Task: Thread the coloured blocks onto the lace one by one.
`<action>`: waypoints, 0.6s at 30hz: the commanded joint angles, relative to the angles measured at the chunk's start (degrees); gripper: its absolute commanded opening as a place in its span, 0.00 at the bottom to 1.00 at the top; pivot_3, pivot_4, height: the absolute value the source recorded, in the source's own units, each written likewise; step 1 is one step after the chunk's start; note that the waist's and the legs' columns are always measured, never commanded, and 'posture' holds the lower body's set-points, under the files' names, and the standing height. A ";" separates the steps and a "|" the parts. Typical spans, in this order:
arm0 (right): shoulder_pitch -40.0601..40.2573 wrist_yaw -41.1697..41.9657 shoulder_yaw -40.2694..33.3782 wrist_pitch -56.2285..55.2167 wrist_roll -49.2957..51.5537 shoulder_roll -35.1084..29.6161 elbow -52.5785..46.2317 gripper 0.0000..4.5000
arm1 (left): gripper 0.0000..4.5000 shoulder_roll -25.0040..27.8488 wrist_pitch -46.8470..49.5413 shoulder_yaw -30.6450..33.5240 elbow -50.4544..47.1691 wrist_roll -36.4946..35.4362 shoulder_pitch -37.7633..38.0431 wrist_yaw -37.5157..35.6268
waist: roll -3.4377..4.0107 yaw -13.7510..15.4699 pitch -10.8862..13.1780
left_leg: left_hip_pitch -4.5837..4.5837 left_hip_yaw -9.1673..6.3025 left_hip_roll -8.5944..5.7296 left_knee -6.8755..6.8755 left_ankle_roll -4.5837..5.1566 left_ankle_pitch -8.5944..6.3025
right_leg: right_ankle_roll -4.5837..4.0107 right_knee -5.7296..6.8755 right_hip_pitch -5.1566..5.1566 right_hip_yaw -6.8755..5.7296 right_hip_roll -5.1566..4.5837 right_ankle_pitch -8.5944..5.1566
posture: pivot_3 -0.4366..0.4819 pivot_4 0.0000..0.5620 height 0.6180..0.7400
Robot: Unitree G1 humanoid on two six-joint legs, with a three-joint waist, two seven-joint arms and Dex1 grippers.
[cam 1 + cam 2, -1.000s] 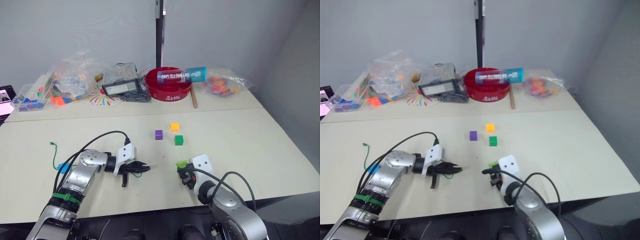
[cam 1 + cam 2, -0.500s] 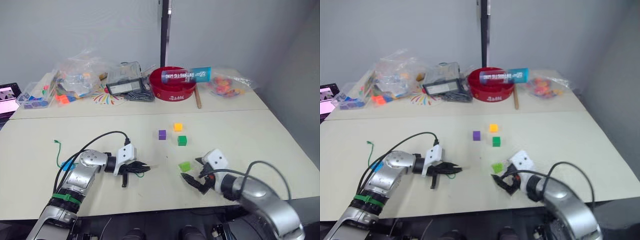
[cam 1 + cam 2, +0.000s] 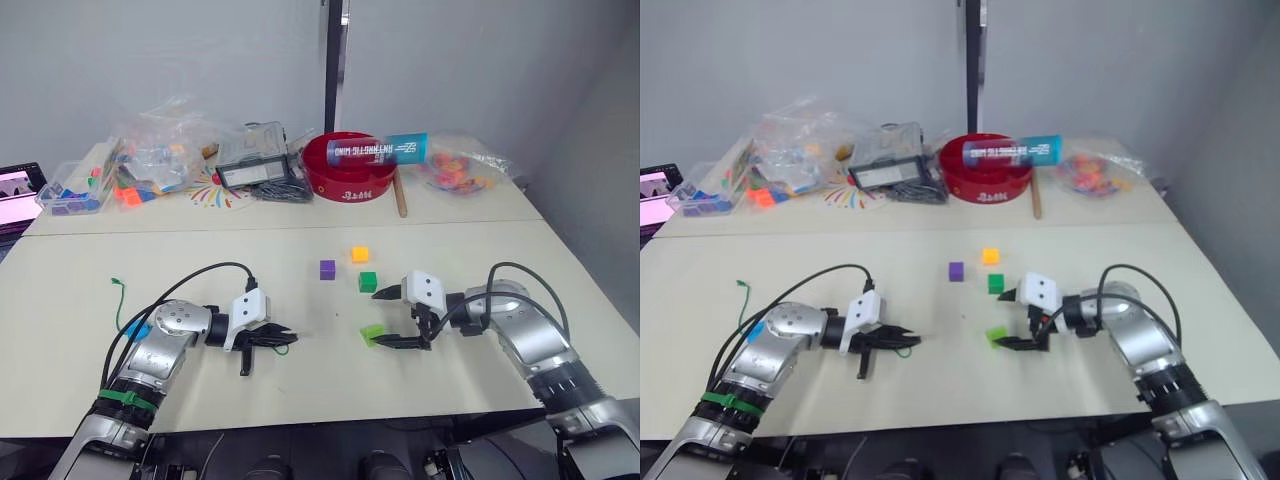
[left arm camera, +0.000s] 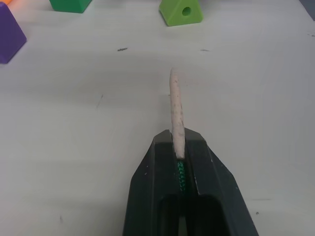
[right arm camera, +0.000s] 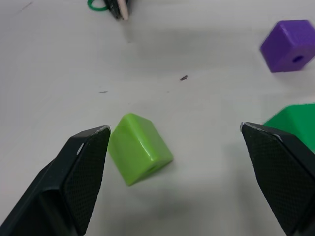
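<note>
My left gripper (image 3: 283, 336) rests on the table, shut on the lace (image 4: 175, 101), whose pale stiff tip sticks out past the fingers. The green string trails back to a knotted tail (image 3: 115, 285), past a blue block (image 3: 133, 329) by my forearm. My right gripper (image 3: 389, 318) is open wide, and the light green block (image 5: 140, 155) lies on the table just ahead of its fingertips, close to one finger. Farther back sit the purple block (image 3: 327, 269), the orange-yellow block (image 3: 359, 254) and the dark green block (image 3: 367, 282).
At the back stands a red bowl (image 3: 355, 182) with a blue tube (image 3: 378, 150) lying across it, and a wooden stick (image 3: 400, 198) beside it. Bags of toys (image 3: 150, 160) and a black box (image 3: 250, 172) crowd the back left; another bag (image 3: 460, 170) lies back right.
My right arm has swung out from the table's front edge to the right, and its gripper now stands open to the right of the light green block. The left gripper and lace have not moved.
</note>
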 commanded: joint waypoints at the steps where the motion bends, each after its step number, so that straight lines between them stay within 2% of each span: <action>1: -3.29 5.59 1.10 -4.76 -1.12 0.58 4.14 0.99 | 0.00 0.81 0.34 0.93 -2.19 -0.64 0.85 0.31 | 0.00 -0.02 0.00 | 0.00 0.00 -0.01 0.01 0.00 0.00 | 0.01 0.00 -0.01 0.00 -0.02 0.01 | 0.48 0.27 1.00; 5: -5.49 10.00 2.54 -6.36 -2.08 1.11 8.66 0.99 | 0.00 0.88 0.53 0.93 -2.38 -0.57 0.97 0.47 | 0.00 0.07 0.00 | 0.01 0.00 0.00 0.01 0.00 0.00 | 0.02 -0.01 0.00 -0.01 -0.03 0.01 | 0.48 0.27 1.00; 12: -5.90 11.69 2.24 -7.28 -3.23 2.83 12.77 0.99 | 0.00 0.91 0.82 1.02 -3.27 -0.50 1.65 1.03 | 0.01 0.01 0.00 | 0.05 -0.01 0.00 0.00 -0.01 0.00 | 0.02 0.00 0.02 0.00 -0.02 0.01 | 0.48 0.27 1.00; 15: -6.03 11.38 2.25 -7.66 -3.92 3.57 13.70 0.81 | 0.00 0.83 0.95 0.95 -3.66 -0.46 2.04 1.32 | 0.01 0.00 0.00 | 0.06 -0.01 0.02 0.00 -0.01 0.00 | 0.01 0.01 0.02 0.00 -0.01 0.01 | 0.48 0.27 1.00; 18: -6.01 10.85 1.63 -7.17 -3.89 4.00 13.71 0.58 | 0.00 0.65 1.47 0.77 -4.34 -0.52 1.99 1.52 | 0.01 0.00 0.00 | 0.06 -0.01 0.02 0.00 -0.03 0.01 | 0.01 0.01 0.02 0.01 -0.01 0.01 | 0.48 0.27 1.00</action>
